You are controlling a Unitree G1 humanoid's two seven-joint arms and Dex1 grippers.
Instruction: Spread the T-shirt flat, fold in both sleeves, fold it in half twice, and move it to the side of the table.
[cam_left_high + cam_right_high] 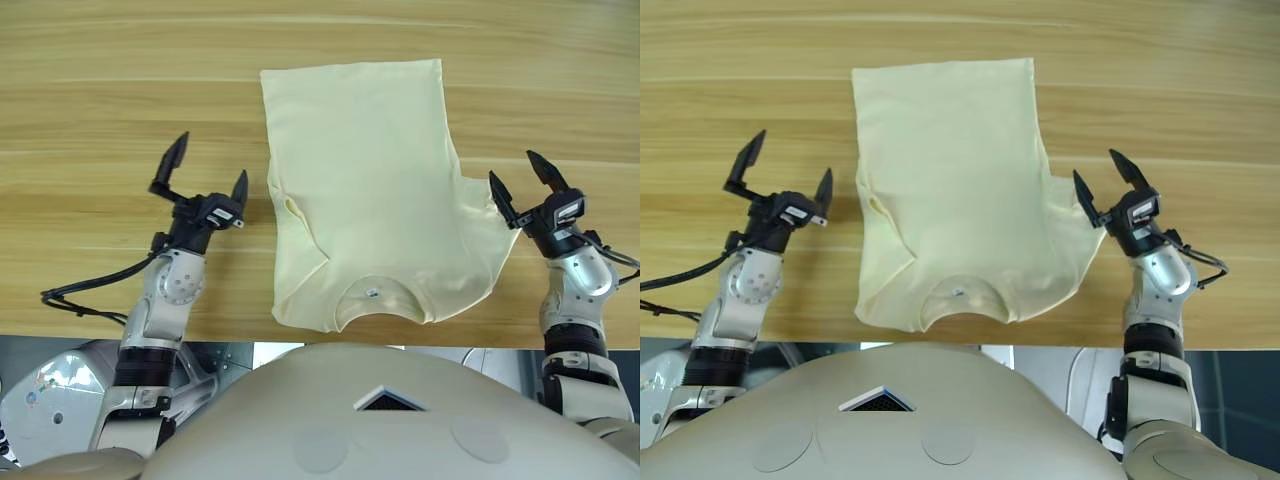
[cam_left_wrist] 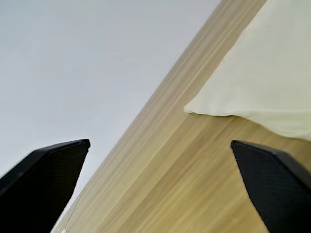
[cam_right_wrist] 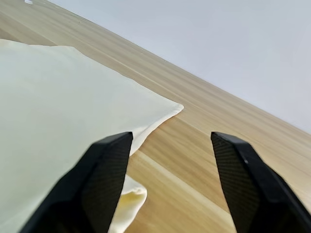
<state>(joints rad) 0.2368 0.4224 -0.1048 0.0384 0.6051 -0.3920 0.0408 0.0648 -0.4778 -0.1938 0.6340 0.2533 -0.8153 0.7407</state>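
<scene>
Where the wood-grain desk [image 1: 100, 90] meets its near edge: pale-yellow shirt [image 1: 370, 180], collar nearest, left-side sleeve folded in, right-side sleeve out. Left hand [image 1: 212, 155] released, beside shirt; right hand [image 1: 512, 165] released, at sleeve's edge. Wrist views add pale wall [image 2: 73, 58] beyond far edge.

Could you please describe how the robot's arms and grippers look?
The left arm and right arm are silver-grey, with round joints, black wrists with small white labels, and black cables. The left gripper and right gripper have two black, pointed, textured fingers each.
</scene>
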